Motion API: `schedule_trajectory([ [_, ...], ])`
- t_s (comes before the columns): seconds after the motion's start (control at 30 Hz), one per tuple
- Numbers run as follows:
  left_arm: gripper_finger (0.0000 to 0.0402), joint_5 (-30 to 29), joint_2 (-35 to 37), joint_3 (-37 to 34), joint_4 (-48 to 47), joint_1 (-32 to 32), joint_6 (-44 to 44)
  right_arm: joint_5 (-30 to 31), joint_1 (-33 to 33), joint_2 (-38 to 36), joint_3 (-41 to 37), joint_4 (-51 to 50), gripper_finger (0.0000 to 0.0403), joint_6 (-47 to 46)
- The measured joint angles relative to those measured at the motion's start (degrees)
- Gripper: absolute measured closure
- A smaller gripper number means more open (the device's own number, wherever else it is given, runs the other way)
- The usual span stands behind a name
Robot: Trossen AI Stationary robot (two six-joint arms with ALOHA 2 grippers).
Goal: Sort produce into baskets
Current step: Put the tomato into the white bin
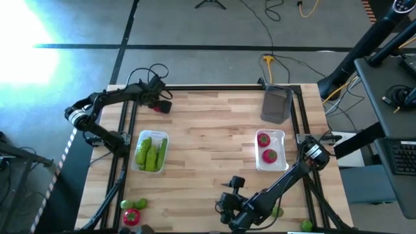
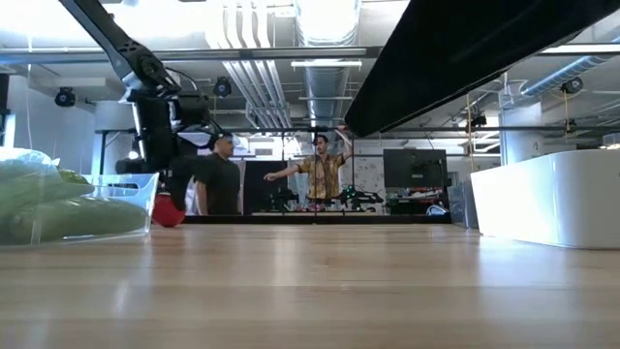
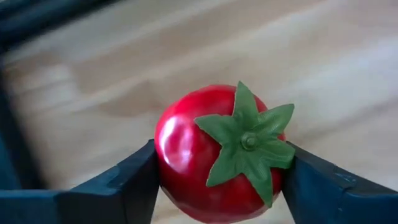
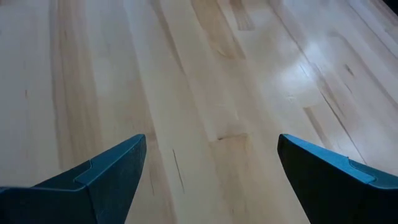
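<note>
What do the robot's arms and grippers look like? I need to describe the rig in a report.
Both arms are dark, slim and jointed, with black cables along them. The left arm carries a pale silver band near its elbow, as does the right arm. The fingers are dark blue-grey, angular wedges tapering to blunt tips.

Two people point(image 2: 221, 174) beyond wooden table point(image 1: 208, 156)

Red tomato point(image 3: 211, 162) with green star top, between dark blue-grey fingers point(image 3: 118, 186). Table point(image 1: 208, 149) pale wood, striped planks. Green cucumbers point(image 1: 151, 153) in clear tray point(image 1: 134, 148). Two red tomatoes point(image 1: 266, 147) in white tray point(image 1: 280, 136). Grey tray point(image 1: 276, 104) translucent.
</note>
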State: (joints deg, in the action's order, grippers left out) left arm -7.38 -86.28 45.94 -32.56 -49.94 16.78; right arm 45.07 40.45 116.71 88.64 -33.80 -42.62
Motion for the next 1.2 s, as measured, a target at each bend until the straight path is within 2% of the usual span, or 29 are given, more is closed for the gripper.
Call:
schedule_trajectory([
  [0.13,0.0146,7.9,2.7,0.4,0.4,6.4,4.3,0.0,0.0,0.0,0.0,-0.2,0.0046,0.3],
  [0.33,0.0140,7.9,6.6,-2.0,19.5,25.4,10.5,0.1,-0.1,0.0,0.0,-0.2,0.0046,0.8],
  [0.47,0.0137,4.6,5.5,-2.1,29.1,37.3,12.7,0.1,0.2,0.0,0.0,-0.2,0.0046,0.2],
  [0.57,0.0137,-0.5,2.5,-2.2,33.0,45.1,13.5,0.1,0.6,0.0,0.0,-0.2,0.0046,0.3],
  [0.67,0.0136,-2.5,-0.5,-0.4,35.7,51.6,15.1,0.1,0.7,0.0,0.1,-0.1,0.0046,0.3],
  [0.87,0.0135,-6.4,-5.2,3.9,31.9,59.0,15.8,0.1,0.7,-0.2,0.1,-0.2,0.0046,0.0],
  [1.1,0.0134,-3.6,-11.7,10.5,22.0,61.0,10.0,0.1,0.7,-0.2,0.1,-0.2,0.0046,-0.2],
  [1.2,0.0134,-3.5,-14.9,13.5,17.3,61.1,10.4,0.1,0.7,-0.2,0.1,-0.2,0.0046,-0.3],
])
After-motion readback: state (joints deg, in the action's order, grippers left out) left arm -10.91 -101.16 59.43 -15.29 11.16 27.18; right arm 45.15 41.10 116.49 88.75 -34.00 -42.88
